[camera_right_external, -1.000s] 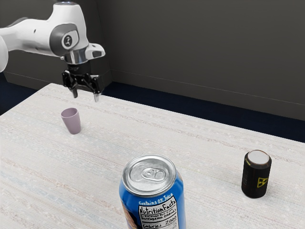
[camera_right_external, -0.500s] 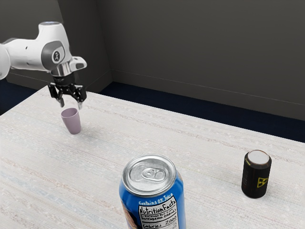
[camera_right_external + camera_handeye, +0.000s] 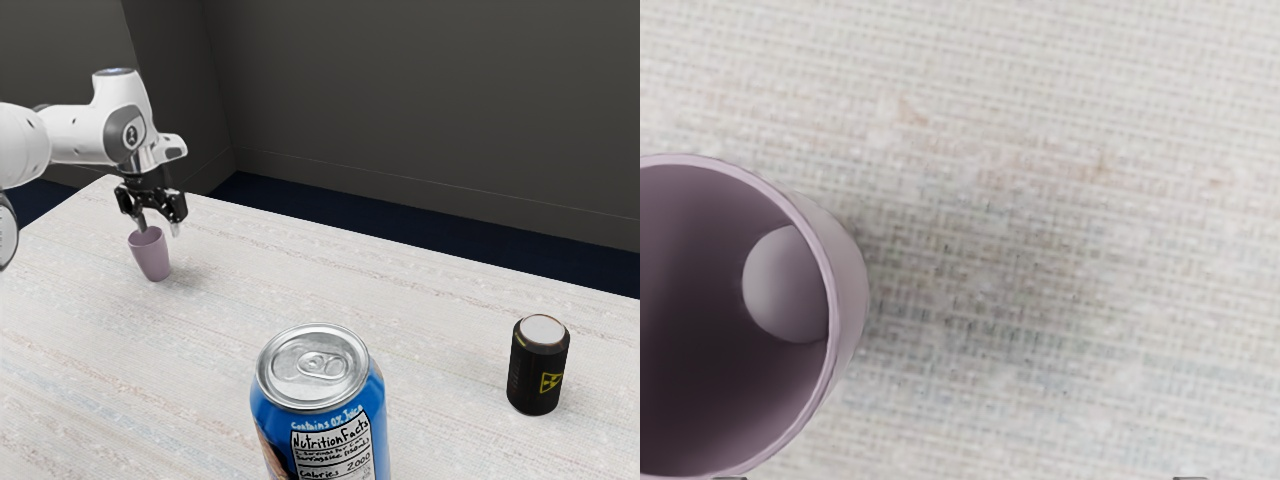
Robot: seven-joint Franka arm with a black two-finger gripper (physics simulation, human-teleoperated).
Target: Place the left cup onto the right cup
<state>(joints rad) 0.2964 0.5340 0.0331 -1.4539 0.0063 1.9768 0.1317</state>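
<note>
A pale, woven-looking table (image 3: 420,300) fills the lower part of the exterior view, with a dark blue floor (image 3: 450,235) and dark grey walls (image 3: 420,90) behind it. On the table stand three things: one soda can and two cups.

Nearest the camera is the soda can (image 3: 320,410). It is blue with a white nutrition label, it stands upright, and its silver top is sealed with the pull tab lying flat.

Farther back, toward the exterior view's right, is the black cup (image 3: 537,365). It also stands upright, with a yellow mark on its side and a flat pale disc closing its top. It is well apart from the can.

Farther still, at the exterior view's left, is the purple cup (image 3: 149,255). It sits upright on the table with its mouth up, well apart from the black cup. In the wrist view the purple cup (image 3: 740,320) is seen from above: a thin lilac rim, a shadowed inner wall and a pale round bottom, with the bare table (image 3: 1060,250) beside it.

The one gripper (image 3: 153,224) hangs just over the purple cup's rim, pointing down. Its two fingers are spread apart and grip nothing. The white arm (image 3: 80,135) reaches in from the exterior view's left.
</note>
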